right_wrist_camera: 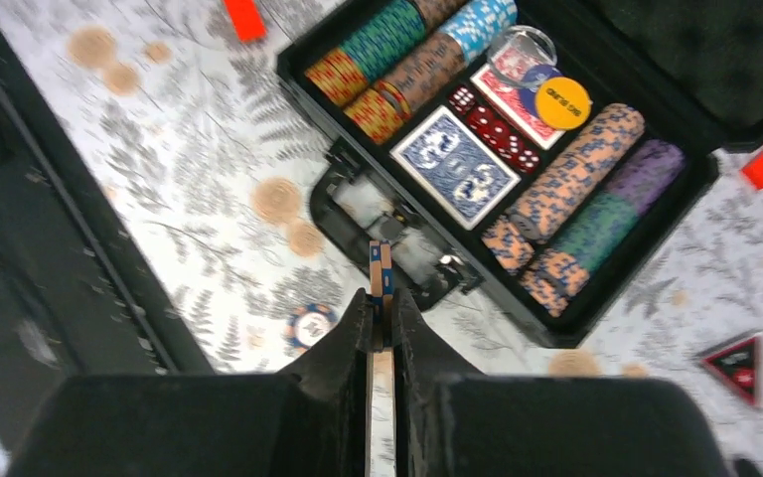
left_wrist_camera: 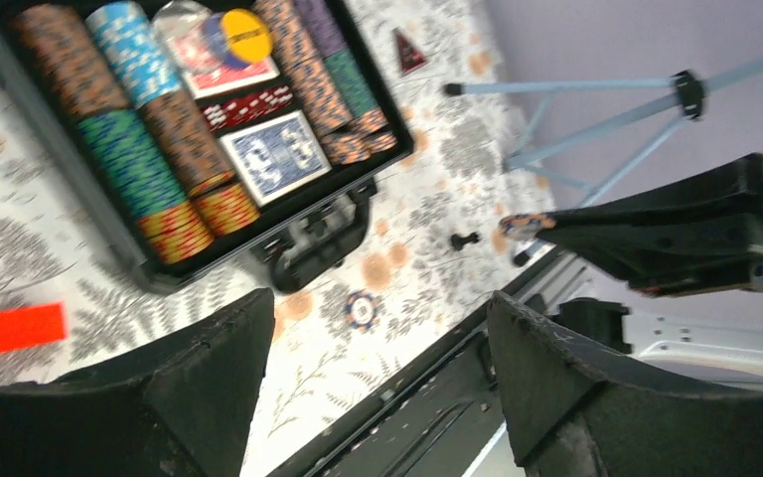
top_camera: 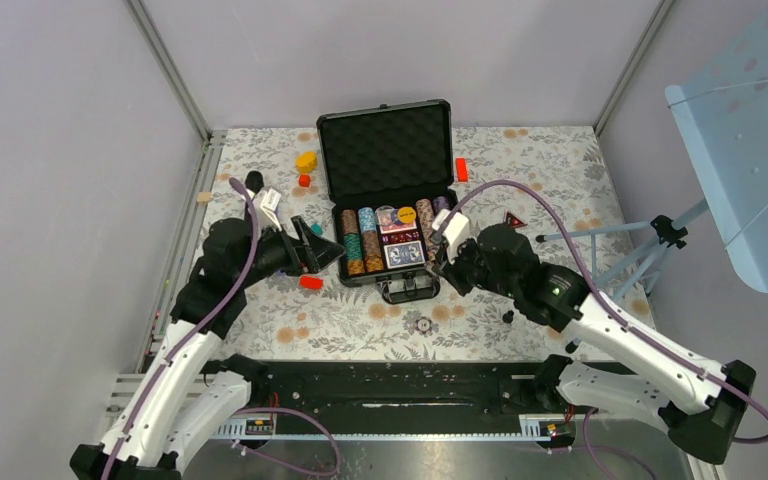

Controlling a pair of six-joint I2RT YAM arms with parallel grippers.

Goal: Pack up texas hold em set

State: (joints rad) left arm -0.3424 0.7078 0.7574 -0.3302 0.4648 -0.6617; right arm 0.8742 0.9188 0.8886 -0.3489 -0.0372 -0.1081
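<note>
The right pincer was clamped on edge-on chips, too blurred to count, the open case just beyond, a loose chip left of its tips; the left pincer gaped.

The top external camera looks steeply down from above and behind the arm bases, far enough back to frame the whole floral counter, with the open poker case at centre. The left wrist camera sits low and close, peering out between the left tool fingers at the frame's bottom, the case at upper left. The right wrist camera looks down along the right tool past the held chips, the case at upper right. Both wrist views share the case handle and one loose chip.
</note>
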